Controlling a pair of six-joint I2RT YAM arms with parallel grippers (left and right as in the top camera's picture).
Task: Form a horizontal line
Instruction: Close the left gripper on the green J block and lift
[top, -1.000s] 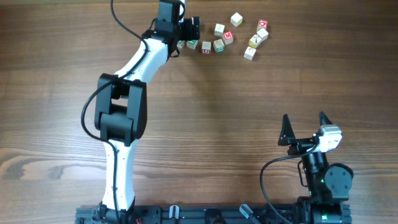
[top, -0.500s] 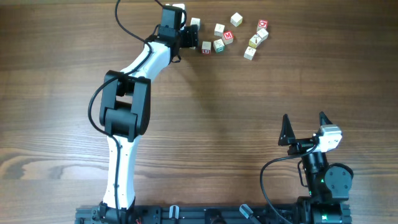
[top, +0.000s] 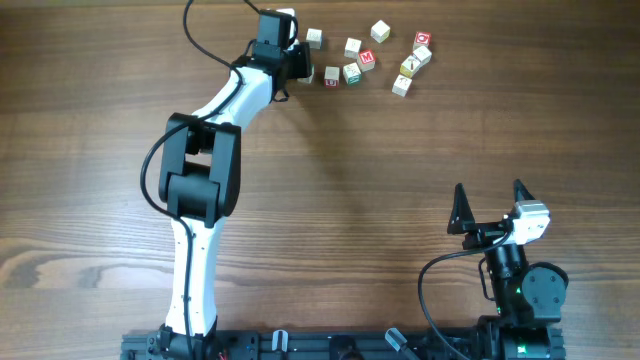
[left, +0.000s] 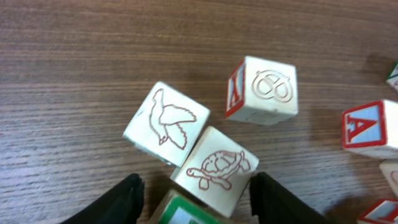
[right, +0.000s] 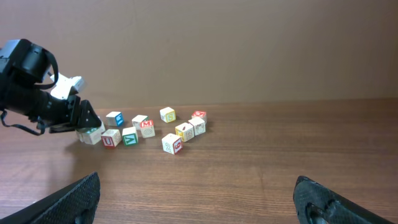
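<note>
Cubes for the horizontal line are not yet gathered into a straight row. The red-faced M cube (top: 367, 60) is taken as the reference. A green-faced cube (top: 352, 72) sits just beside it toward the left arm's side, and a cream cube (top: 332, 75) lies a little further that way. Beyond these, the left gripper (left: 198, 183) is lowered over a turtle cube (left: 214, 168). Its jaws are held part-way apart on either side of the cube, and a gap is seen at one finger, so no grip is made yet. The cube is probably straddled this way so that it can be lifted or nudged level with the M cube.

A duck cube (left: 166, 124) is pressed against the turtle cube, and a green-edged cube (left: 186, 214) is wedged between the jaws as well. Both may be dragged along. A pretzel cube (left: 264, 90) stands near, apart from them. More loose cubes (top: 421, 55) are scattered on the M cube's other side. The right gripper (top: 489, 195) is parked well apart from the M cube, its jaws spread wide and empty.
</note>
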